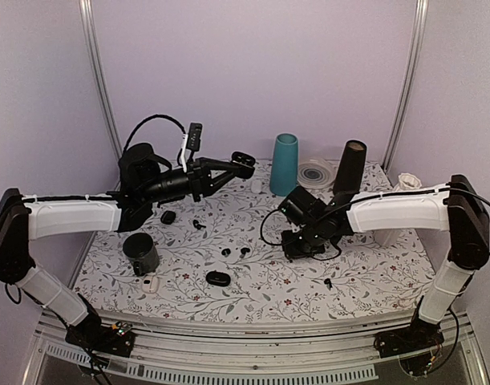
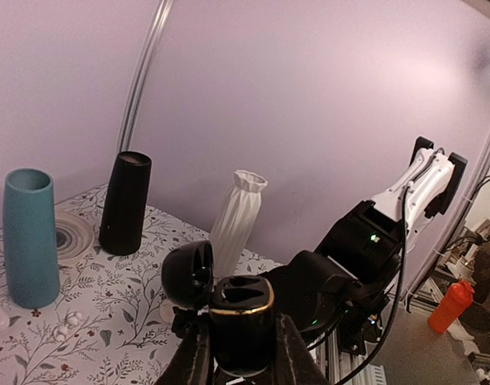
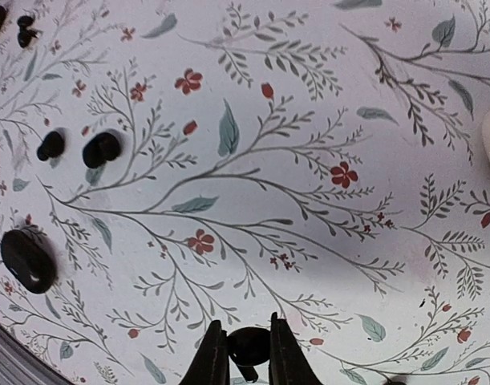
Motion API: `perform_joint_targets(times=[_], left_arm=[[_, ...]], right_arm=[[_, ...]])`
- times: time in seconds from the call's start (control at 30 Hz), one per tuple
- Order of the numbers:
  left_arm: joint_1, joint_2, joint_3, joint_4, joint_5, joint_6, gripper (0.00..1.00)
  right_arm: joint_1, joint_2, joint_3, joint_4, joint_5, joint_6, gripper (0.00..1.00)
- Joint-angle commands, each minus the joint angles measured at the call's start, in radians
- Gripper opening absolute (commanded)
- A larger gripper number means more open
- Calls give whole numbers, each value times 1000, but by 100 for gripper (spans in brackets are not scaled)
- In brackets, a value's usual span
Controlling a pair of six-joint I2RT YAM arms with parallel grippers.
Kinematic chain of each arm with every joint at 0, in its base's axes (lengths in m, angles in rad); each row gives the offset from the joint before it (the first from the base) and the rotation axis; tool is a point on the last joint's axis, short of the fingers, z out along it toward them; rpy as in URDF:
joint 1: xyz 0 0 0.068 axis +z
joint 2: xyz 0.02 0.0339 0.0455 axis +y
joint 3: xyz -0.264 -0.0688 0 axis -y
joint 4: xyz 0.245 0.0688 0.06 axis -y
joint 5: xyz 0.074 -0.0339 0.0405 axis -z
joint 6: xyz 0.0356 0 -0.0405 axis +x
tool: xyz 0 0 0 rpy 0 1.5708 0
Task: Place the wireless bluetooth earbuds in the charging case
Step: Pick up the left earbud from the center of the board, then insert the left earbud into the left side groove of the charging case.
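Two pinches — charging case left, earbud right.

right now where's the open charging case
In the left wrist view the open charging case sits clamped in the left pincer; in the top view it is held up just left of the teal vase.

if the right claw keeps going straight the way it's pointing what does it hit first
Most likely the bare flowered tablecloth just ahead of it. The right claw holds a small black earbud, so that would touch down first; the other black pieces lie off to the side.
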Motion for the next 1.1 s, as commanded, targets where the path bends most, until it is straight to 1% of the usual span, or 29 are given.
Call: perform_joint_targets(times=[0.0,0.03,0.33,0.53,1.07], left_arm=[[17,-38,-11,24,-53,12,0],[17,-39,-14,28,-60,11,0],[17,-20,-23,67,-88,2,0],[7,3,-26,78,-94,3,0],[-61,91,-1,83,-115,40,0]], right_arm=[[0,-77,37,59,73,-7,9],[-2,-88,69,72,77,-7,9],[-13,-204,143,183,120,-18,9],[-13,-269,159,283,129,-28,9],[-14,-332,176,470,119,-36,9]])
